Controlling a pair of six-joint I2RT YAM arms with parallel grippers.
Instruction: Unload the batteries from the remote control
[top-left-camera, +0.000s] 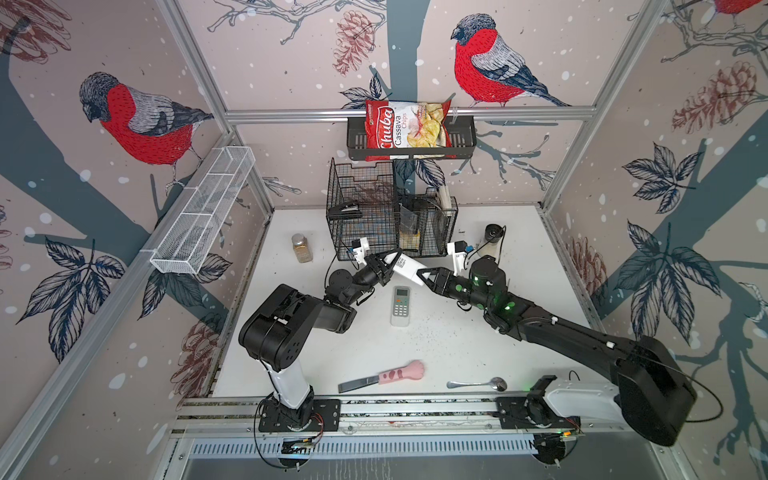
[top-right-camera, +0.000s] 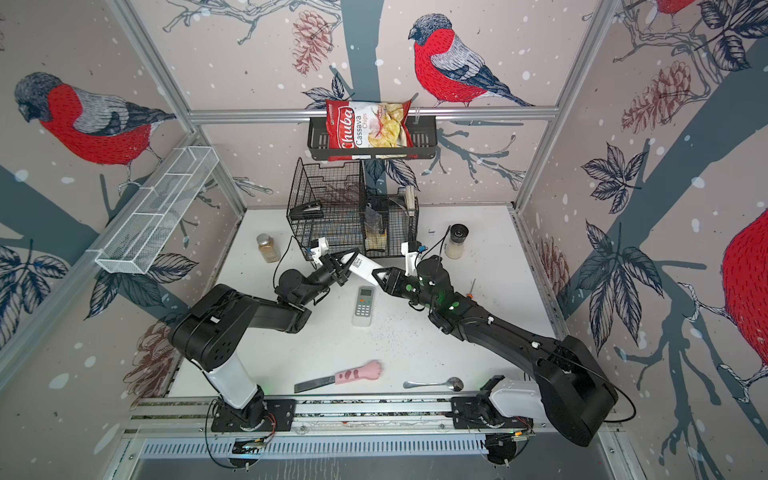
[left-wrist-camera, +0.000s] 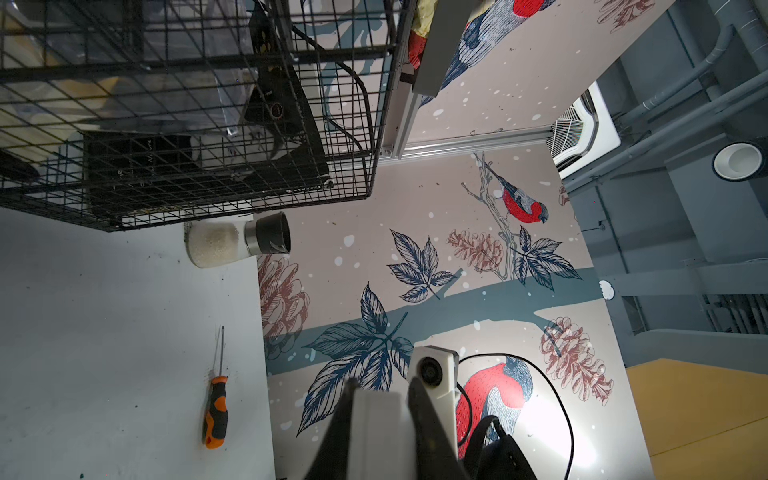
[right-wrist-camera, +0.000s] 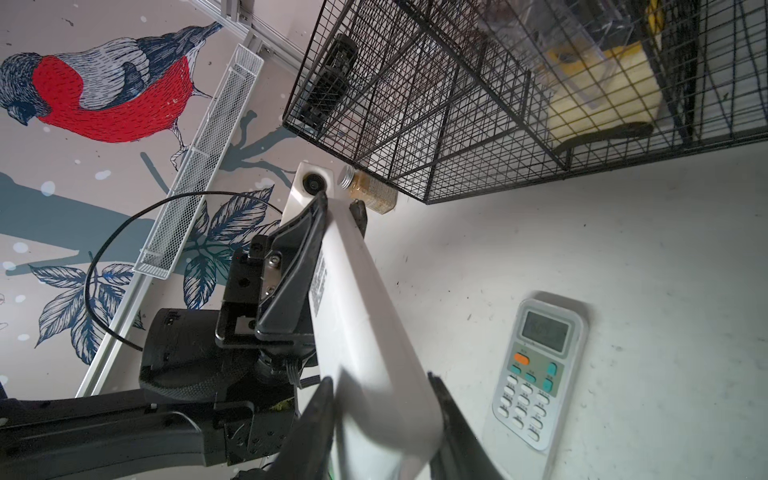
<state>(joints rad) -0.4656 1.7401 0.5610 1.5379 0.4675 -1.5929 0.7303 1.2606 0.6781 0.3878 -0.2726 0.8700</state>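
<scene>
A white remote control (top-left-camera: 409, 268) (top-right-camera: 365, 268) hangs above the table between both grippers, its labelled back facing up. My left gripper (top-left-camera: 390, 259) (left-wrist-camera: 382, 395) is shut on its far end, a finger on each side of the white body (left-wrist-camera: 380, 432). My right gripper (top-left-camera: 419, 276) (right-wrist-camera: 381, 378) is shut on the near end of the remote (right-wrist-camera: 357, 299). The right wrist view also shows the left gripper (right-wrist-camera: 340, 201) clamped on the other end. The batteries are hidden.
A second remote (top-left-camera: 401, 305) (right-wrist-camera: 536, 374) lies buttons-up just below the held one. A black wire basket (top-left-camera: 361, 216) stands close behind the grippers. A spice jar (top-left-camera: 302, 248), shaker (top-left-camera: 492, 241), screwdriver (left-wrist-camera: 216, 411), pink-handled knife (top-left-camera: 382, 376) and spoon (top-left-camera: 478, 384) lie around.
</scene>
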